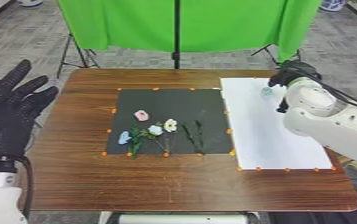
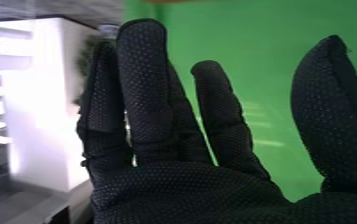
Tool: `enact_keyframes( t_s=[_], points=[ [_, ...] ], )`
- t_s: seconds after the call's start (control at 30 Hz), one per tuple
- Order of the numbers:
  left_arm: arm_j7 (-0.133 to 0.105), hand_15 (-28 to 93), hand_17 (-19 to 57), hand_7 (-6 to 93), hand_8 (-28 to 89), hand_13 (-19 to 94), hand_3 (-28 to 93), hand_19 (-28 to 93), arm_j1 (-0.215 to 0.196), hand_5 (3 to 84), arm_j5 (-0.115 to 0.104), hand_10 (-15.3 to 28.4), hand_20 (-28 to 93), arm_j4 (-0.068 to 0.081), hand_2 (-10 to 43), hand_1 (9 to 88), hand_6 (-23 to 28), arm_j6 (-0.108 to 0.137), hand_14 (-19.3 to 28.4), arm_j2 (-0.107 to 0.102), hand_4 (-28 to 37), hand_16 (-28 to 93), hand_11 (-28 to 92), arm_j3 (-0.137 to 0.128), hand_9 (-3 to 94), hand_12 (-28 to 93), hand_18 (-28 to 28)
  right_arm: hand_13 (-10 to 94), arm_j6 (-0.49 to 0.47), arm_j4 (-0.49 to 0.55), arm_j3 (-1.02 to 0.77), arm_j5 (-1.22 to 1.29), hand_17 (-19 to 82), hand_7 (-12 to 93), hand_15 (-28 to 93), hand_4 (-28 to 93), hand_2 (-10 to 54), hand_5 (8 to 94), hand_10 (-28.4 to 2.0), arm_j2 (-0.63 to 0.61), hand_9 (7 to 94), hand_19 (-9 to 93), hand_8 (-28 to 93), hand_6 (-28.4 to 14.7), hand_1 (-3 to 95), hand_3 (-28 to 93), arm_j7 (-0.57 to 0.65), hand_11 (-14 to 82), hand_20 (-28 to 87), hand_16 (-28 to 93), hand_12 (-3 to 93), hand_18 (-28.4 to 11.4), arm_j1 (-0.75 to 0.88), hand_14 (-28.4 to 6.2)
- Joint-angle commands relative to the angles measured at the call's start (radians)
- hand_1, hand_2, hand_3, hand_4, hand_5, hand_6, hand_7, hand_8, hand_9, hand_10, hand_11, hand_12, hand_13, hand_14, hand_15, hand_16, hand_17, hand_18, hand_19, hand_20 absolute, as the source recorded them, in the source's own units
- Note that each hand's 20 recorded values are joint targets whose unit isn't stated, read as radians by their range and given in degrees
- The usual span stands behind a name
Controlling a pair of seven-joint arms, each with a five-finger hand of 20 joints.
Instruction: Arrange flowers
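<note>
One left hand (image 1: pixel 4 117) is hanging, fingers spread, beyond the tabletop's (image 1: pixel 157 187) left edge. Four flower heads are lying on one dark mat (image 1: pixel 161 100): a blue one (image 1: pixel 125 137) near its left edge, then a pink one (image 1: pixel 141 115), a pale blue one (image 1: pixel 155 130) and a white one (image 1: pixel 170 125). Two green stems (image 1: pixel 199 135) are lying towards its right edge. One white sheet (image 1: pixel 277 140) is bearing one small pale blue item (image 1: pixel 267 91), unclear, near its far edge; one right hand (image 1: pixel 294 72), fingers straight and apart, is hovering by its far right corner.

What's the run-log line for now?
right hand: open, at far end of white sheet | left hand: open, left of table | flowers, green stems: lying on dark mat
</note>
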State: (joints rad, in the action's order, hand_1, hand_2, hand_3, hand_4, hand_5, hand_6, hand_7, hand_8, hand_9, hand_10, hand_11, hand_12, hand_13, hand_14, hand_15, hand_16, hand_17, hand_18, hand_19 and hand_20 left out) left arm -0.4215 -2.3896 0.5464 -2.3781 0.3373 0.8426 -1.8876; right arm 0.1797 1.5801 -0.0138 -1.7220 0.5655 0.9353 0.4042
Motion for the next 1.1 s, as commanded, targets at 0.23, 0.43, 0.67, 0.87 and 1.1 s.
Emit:
enact_keyframes(
  t_s=[0.23,0.43,0.67,0.87,1.1],
  points=[
    [-0.009,54,-8.9,11.0,-8,23,76,57,0.003,31.7,-0.013,18.4,12,0.009,7.8,18.0,7.0,-0.005,27.4,-0.01,-28.3,-10,25,0.02,29.0,12,24.0,58,-0.174,-0.112,-0.041,0.071,27,16,66,-26,-6.8,41.8,-21.2,0.02,44.6,84,-12,-2.3,28.0,80,-0.033,11.5,7,9,13.2,-21.9,0.035,-12.8],
    [-0.009,54,-8.9,11.1,-8,23,76,57,0.008,31.7,-0.018,18.4,12,0.015,8.0,18.3,7.0,-0.005,27.3,-0.005,-28.3,-10,25,0.032,28.9,12,24.0,58,-0.219,-0.12,-0.044,0.087,27,16,66,-27,-7.2,40.7,-20.3,0.021,44.9,84,-13,0.1,28.9,81,-0.036,10.9,8,9,13.2,-21.8,0.046,-12.5],
    [-0.005,54,-8.9,11.2,-8,23,76,57,0.021,31.7,-0.035,18.3,12,0.033,7.9,18.4,7.0,0.003,27.3,-0.003,-28.3,-10,25,0.056,28.9,12,24.0,59,-0.23,-0.14,-0.065,0.1,27,17,65,-27,-7.0,40.9,-19.9,0.021,46.1,83,-13,0.7,29.4,81,-0.036,11.2,8,9,13.3,-21.8,0.066,-12.2],
    [-0.001,54,-8.9,11.2,-8,23,76,57,0.024,31.7,-0.034,18.4,12,0.033,8.0,18.5,7.0,-0.001,27.3,0.004,-28.3,-10,25,0.055,28.9,12,24.0,62,-0.298,-0.149,-0.085,0.095,28,18,63,-28,-8.8,45.4,-15.6,0.022,51.8,83,-14,2.1,32.7,80,-0.067,12.4,9,9,13.2,-20.8,0.086,-10.7],
    [0.011,54,-8.8,11.3,-8,23,76,57,0.032,31.8,-0.03,18.3,12,0.035,8.0,18.5,7.0,-0.003,27.2,0.011,-28.3,-10,25,0.059,28.9,12,23.9,71,-0.266,-0.152,-0.065,0.048,33,21,58,-28,-9.5,59.5,-9.7,0.033,67.9,84,-15,3.9,41.8,79,-0.068,17.1,10,12,13.9,-18.5,0.112,-6.2]
  ],
)
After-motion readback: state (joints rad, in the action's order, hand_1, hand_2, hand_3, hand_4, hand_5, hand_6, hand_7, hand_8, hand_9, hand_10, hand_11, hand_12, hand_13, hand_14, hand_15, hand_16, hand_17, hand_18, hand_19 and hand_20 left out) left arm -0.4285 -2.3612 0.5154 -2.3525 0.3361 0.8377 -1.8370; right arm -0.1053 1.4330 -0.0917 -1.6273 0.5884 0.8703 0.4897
